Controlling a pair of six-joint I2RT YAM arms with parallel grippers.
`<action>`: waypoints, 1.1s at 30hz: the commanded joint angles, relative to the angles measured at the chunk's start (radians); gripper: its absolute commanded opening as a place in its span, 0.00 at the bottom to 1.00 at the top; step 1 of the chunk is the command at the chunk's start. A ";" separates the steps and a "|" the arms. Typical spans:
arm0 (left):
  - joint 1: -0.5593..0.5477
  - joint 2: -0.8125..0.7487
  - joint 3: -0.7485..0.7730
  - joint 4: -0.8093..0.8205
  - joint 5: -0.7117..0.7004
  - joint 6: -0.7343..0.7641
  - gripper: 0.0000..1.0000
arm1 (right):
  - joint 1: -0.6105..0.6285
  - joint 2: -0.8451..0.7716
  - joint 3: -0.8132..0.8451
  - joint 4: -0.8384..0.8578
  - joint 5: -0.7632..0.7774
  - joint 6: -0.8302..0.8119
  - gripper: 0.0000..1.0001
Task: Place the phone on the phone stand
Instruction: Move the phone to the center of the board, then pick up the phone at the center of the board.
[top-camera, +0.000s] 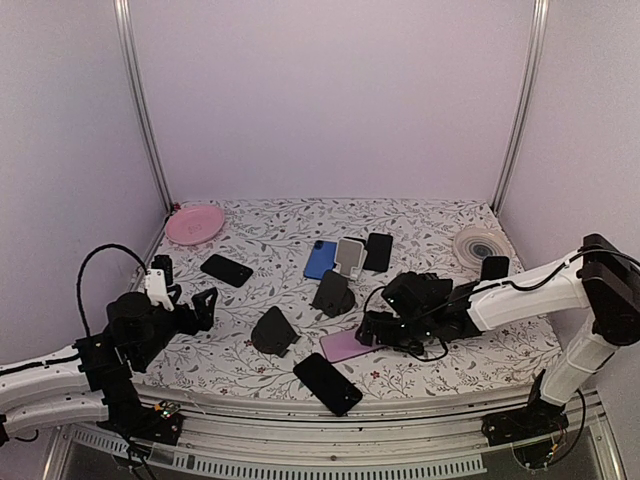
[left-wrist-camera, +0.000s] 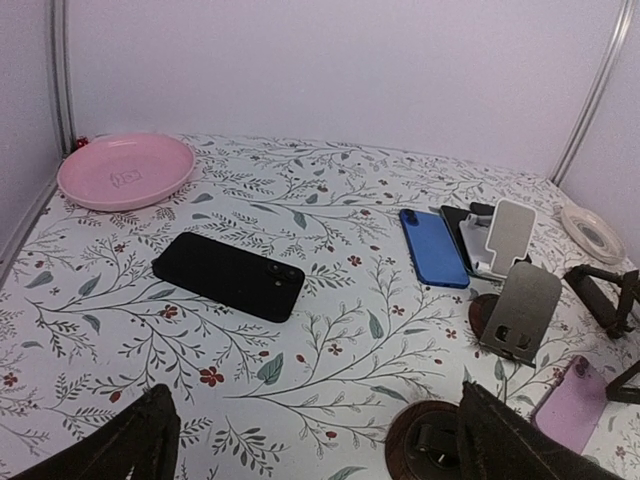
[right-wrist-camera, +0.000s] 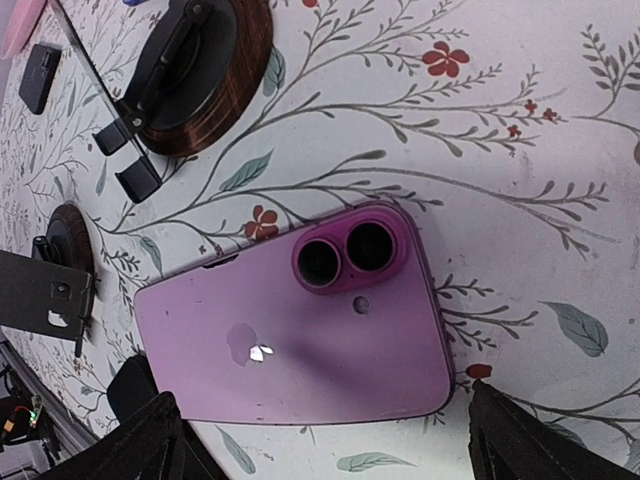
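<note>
1. Right wrist: purple phone (right-wrist-camera: 290, 340) lies flat, back up, on the floral bench (right-wrist-camera: 520, 120), just ahead of the right gripper (right-wrist-camera: 335, 455); jaws wide, empty.
2. Top view: phone sits at 6 o'clock of the black phone stand (top-camera: 333, 293).
3. Probably rigid, slick glass, fragile; pinch the long edges.
4. Left gripper (top-camera: 190, 305): jaws wide, empty.

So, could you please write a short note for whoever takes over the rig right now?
Left pincer: open, empty, above the table's left side.
Right pincer: open, a finger on either side of the purple smartphone, not closed on it.
The phone lies flat, camera side up, on the floral tablecloth. A black round-based phone stand sits empty just beyond it.
Under way: approach. Left: grasp, lift, set the phone on the stand.
</note>
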 joint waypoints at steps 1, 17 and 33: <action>0.016 -0.006 0.005 0.006 0.012 -0.001 0.97 | 0.038 -0.079 -0.035 -0.094 0.064 -0.085 0.99; 0.017 0.052 0.043 -0.026 0.030 -0.030 0.97 | 0.412 0.170 0.283 -0.291 0.219 -0.286 1.00; 0.018 0.081 0.068 -0.044 0.111 -0.100 0.97 | 0.396 0.369 0.441 -0.320 0.229 -0.470 1.00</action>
